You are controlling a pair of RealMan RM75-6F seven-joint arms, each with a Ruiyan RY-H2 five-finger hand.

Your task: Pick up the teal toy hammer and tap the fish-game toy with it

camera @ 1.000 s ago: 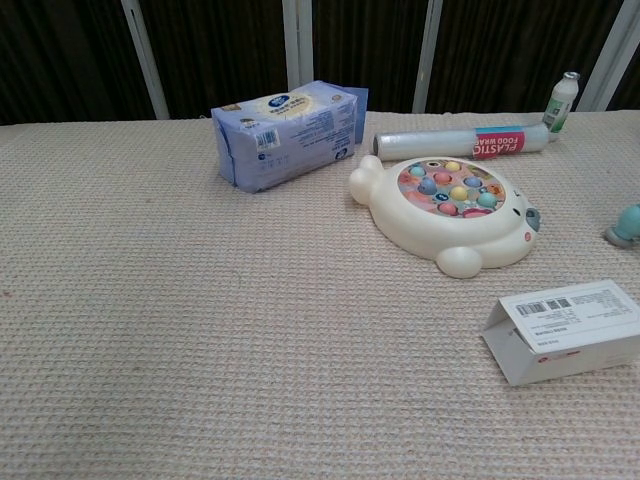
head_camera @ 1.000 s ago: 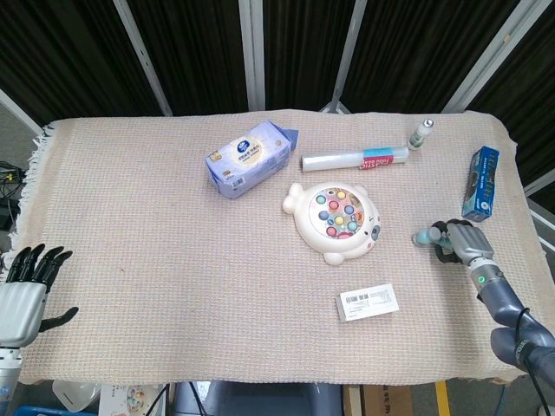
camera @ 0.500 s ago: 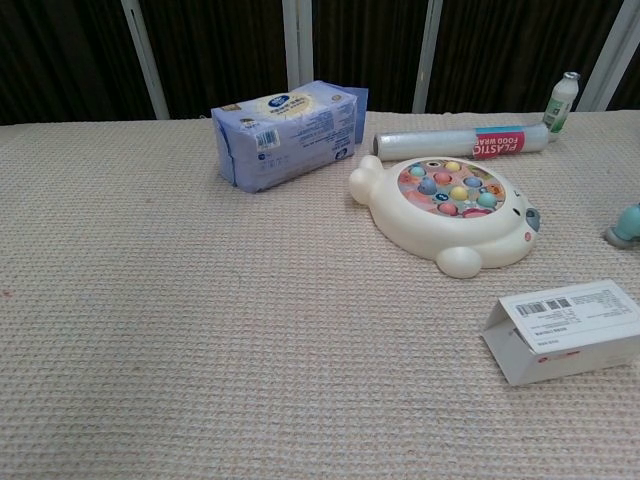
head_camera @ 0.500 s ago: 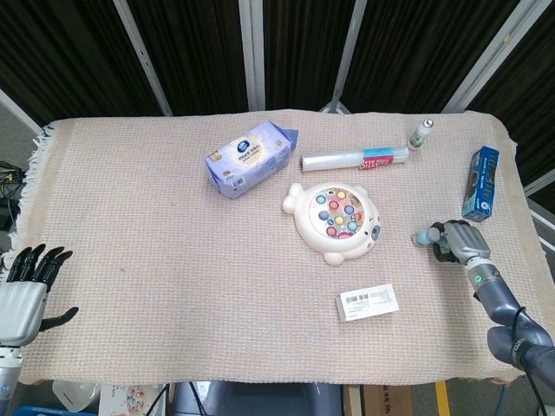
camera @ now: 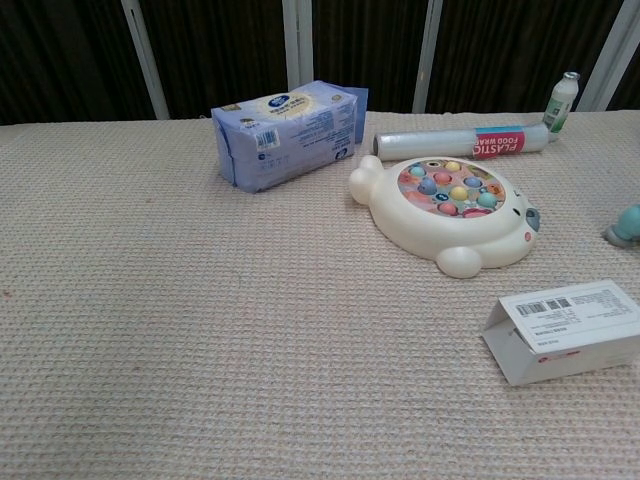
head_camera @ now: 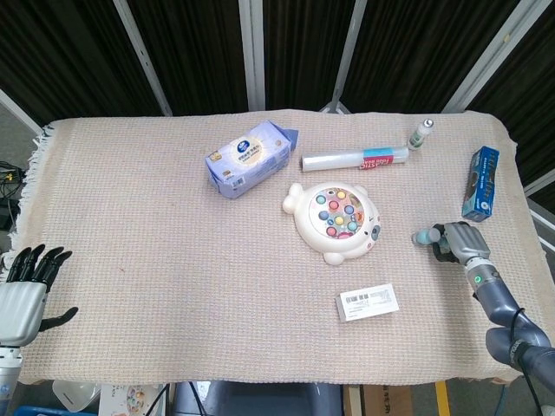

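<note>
The teal toy hammer (head_camera: 426, 236) lies on the cloth at the right, its head pointing left toward the fish-game toy (head_camera: 336, 221). My right hand (head_camera: 460, 240) is down over the handle with its fingers curled around it. Only the hammer's head (camera: 627, 224) shows at the chest view's right edge. The fish-game toy (camera: 448, 211) is a cream animal-shaped board with coloured pegs, a hand's width left of the hammer. My left hand (head_camera: 26, 290) hangs off the table's front left corner, fingers spread and holding nothing.
A blue tissue pack (head_camera: 250, 159) lies behind and left of the toy. A plastic wrap roll (head_camera: 355, 159) and a small bottle (head_camera: 421, 133) sit at the back. A blue box (head_camera: 480, 183) lies far right, and a white carton (head_camera: 368, 302) near the front edge.
The right hand's dark fingertips have curled further in around the hammer's handle. The hammer's head has stayed in place, and the left hand has not moved.
</note>
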